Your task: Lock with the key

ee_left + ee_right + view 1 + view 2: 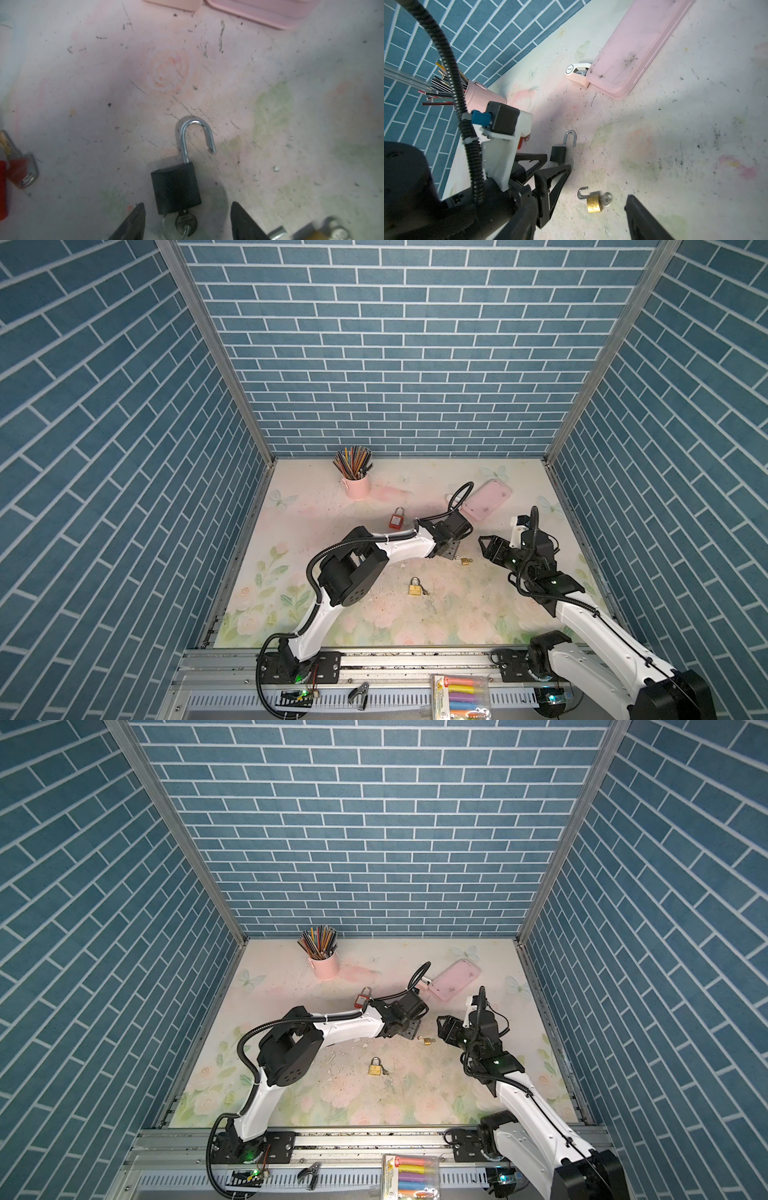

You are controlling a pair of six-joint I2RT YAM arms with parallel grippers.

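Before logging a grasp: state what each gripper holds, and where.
Nothing is held. The left gripper straddles the black padlock near its key, jaws open, not touching; the right gripper is open, empty.

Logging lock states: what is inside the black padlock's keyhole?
A silver key sticks out of the black padlock, a ring through its head. Its blade is hidden inside the body.

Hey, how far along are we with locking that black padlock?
Done: the silver key already sits in the base of the black padlock. In hand: the left hand straddles the key end, open, gripping nothing. Left: the steel shackle stands open, so it likely must be pressed shut and the key turned.
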